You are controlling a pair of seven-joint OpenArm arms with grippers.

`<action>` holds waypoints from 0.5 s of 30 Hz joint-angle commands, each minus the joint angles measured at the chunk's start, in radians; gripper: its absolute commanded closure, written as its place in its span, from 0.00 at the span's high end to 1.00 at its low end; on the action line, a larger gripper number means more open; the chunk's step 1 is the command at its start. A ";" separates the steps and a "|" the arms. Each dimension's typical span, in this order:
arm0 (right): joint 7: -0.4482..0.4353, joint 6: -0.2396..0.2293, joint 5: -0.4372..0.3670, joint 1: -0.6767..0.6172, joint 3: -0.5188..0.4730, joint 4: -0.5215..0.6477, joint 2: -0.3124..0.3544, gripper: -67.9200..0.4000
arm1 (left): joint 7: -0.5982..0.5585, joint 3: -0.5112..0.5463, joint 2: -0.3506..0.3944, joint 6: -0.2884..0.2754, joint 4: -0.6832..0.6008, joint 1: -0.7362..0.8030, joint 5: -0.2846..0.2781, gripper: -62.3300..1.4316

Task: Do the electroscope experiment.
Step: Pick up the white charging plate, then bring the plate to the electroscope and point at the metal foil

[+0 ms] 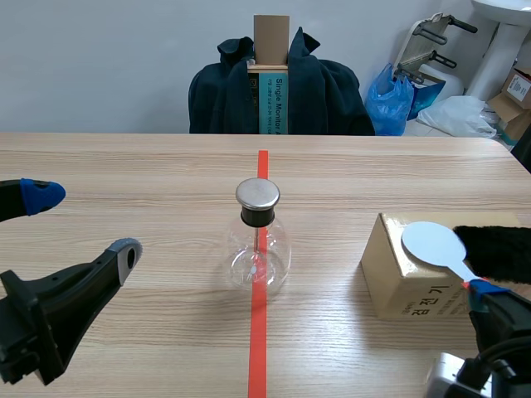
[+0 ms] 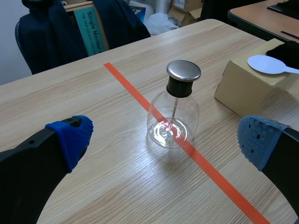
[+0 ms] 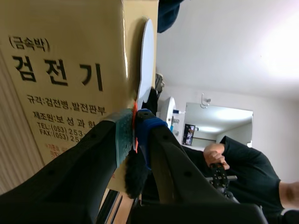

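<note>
The electroscope [image 1: 258, 245], a clear glass flask with a black neck and a round metal cap, stands on the red tape line at mid-table. In the left wrist view the electroscope [image 2: 174, 116] is just ahead of my left gripper [image 2: 164, 140], which is wide open and holds nothing. At the right stands a cardboard box [image 1: 398, 282] with a white round paddle [image 1: 431, 243] and a black fur cloth [image 1: 502, 251] on top. My right gripper [image 1: 479, 290] is shut on the paddle's handle; the right wrist view shows the paddle [image 3: 146, 56] lying flat on the box [image 3: 60, 70], its handle pinched in that gripper [image 3: 135, 126].
A chair draped with a dark jacket [image 1: 278, 87] stands behind the table's far edge, holding an upright box. A blue bag [image 1: 390, 99] and clutter lie on the floor at the back right. A person [image 3: 243, 163] shows in the right wrist view's background.
</note>
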State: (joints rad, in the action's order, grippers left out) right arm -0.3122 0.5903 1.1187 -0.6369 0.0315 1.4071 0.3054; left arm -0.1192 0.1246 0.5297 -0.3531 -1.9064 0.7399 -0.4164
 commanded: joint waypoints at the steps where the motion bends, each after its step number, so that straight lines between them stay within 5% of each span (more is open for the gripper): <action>1: 0.007 0.011 -0.003 0.011 -0.014 0.005 0.008 0.02 | -0.011 -0.001 0.003 -0.001 -0.019 0.008 -0.006 1.00; 4: 0.007 0.011 -0.003 0.011 -0.016 0.005 0.008 0.02 | -0.011 0.000 0.003 0.000 -0.019 0.008 -0.006 0.99; 11: -0.004 0.014 0.003 0.011 -0.020 0.005 0.008 0.02 | 0.066 0.005 0.003 0.022 -0.019 0.008 0.002 0.34; 15: -0.016 0.066 0.003 0.011 -0.020 0.006 0.008 0.02 | 0.082 0.037 0.003 0.031 -0.018 0.014 0.063 0.08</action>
State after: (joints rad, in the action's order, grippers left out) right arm -0.3317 0.6353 1.1263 -0.6373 0.0273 1.4071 0.3050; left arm -0.0265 0.1402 0.5297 -0.3267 -1.9068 0.7433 -0.3511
